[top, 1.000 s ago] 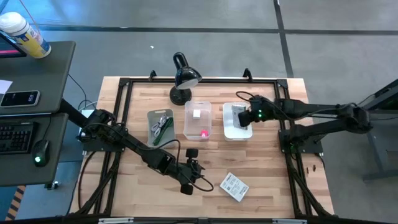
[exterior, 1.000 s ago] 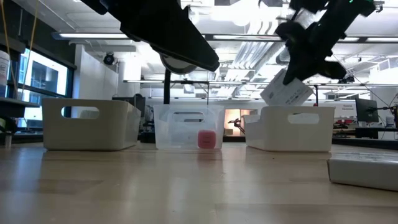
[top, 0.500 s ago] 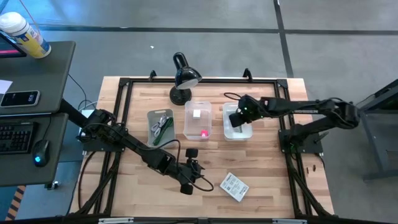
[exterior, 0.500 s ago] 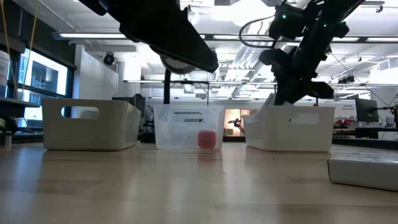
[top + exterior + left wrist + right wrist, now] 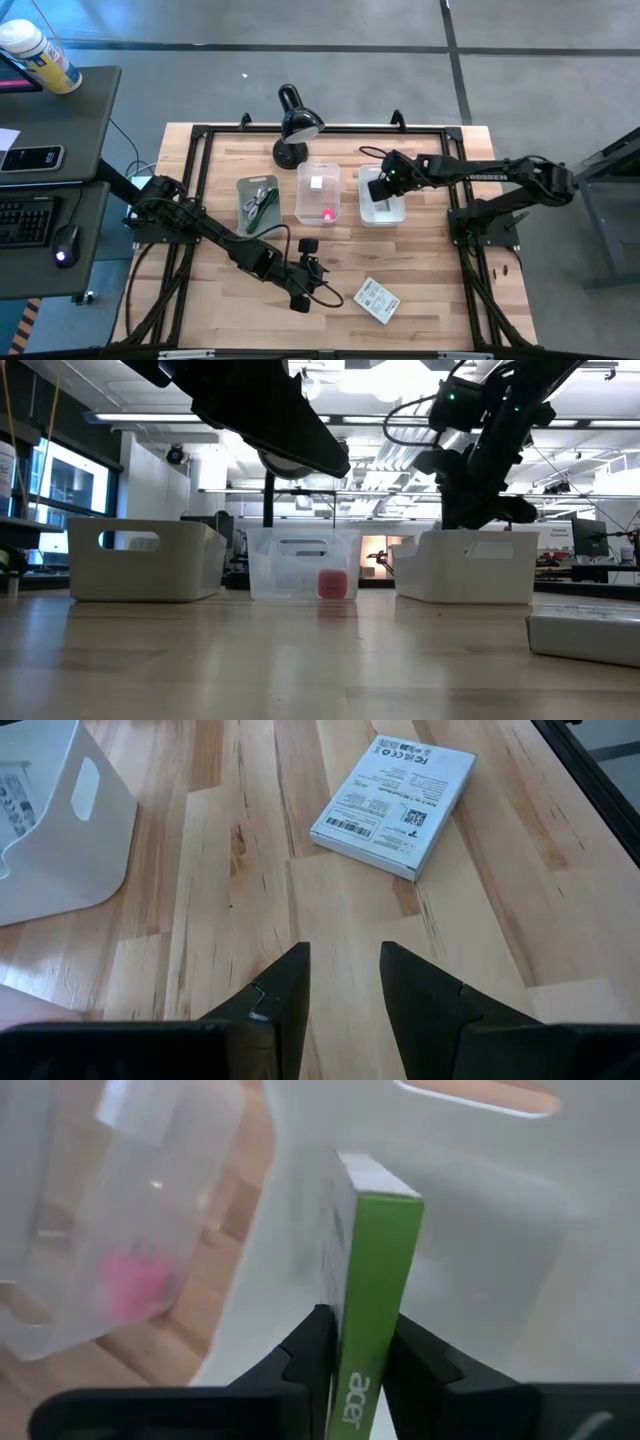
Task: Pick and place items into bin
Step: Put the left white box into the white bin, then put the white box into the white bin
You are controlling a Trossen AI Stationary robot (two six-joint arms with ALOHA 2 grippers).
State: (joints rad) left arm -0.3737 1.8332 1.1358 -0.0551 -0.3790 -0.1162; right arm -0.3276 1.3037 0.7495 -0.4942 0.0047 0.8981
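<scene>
My right gripper reaches down into the white bin and is shut on a white packet with a green side. In the low view it dips behind that bin's wall, which hides the packet. My left gripper is open over bare table, a short way from the second white printed packet, which lies flat. The clear middle bin holds a pink cube and a white block. The left bin holds cords and a green stick. My right gripper pinches the packet between its two fingers, one on each broad face, with the narrow green side toward the wrist. The fingers come from above, slanting down into the bin. The packet stands on edge inside the bin; its lower end is hidden.
A black desk lamp stands at the table's far edge behind the bins. A black frame runs round the tabletop. Bare wood lies between the bins and the near edge, around the flat packet.
My right gripper has moved toward the table's left and down, carrying the packet from above the white bin's rim to inside the bin. In the low view the packet has dropped out of sight behind the bin wall.
</scene>
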